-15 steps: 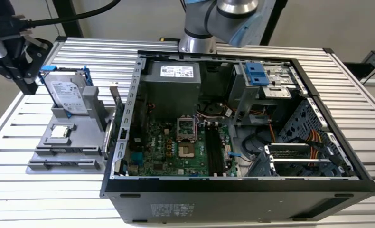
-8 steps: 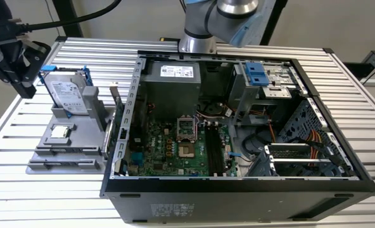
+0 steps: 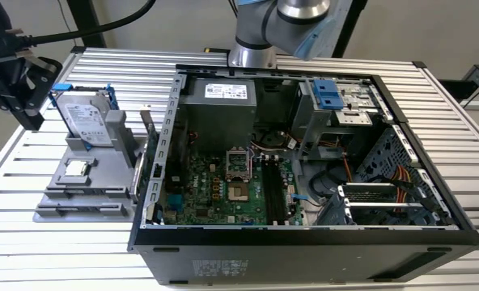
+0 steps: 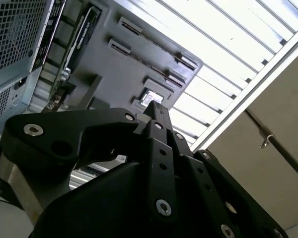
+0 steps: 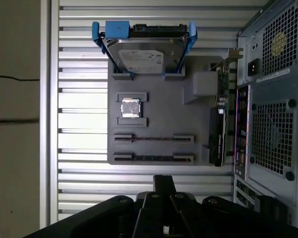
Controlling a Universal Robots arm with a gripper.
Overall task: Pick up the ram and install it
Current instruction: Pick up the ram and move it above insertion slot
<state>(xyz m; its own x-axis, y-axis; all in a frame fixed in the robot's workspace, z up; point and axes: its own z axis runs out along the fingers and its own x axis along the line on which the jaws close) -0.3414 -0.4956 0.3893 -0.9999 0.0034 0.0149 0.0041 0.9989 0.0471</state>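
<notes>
The black end effector is held above a grey tray on the slatted surface. Its fingers are drawn narrow, with nothing gripped. Well below it, the ram is seen edge-on in the tray slot closest to the fingertips. A hard drive is stood at the tray's far end. An open computer case is set beside the tray.

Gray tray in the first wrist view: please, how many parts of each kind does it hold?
Hard drive: 1
Processor chip: 1
Black card: 1
Ram: 1 clear; the other slot is unclear
Total: at least 4
</notes>
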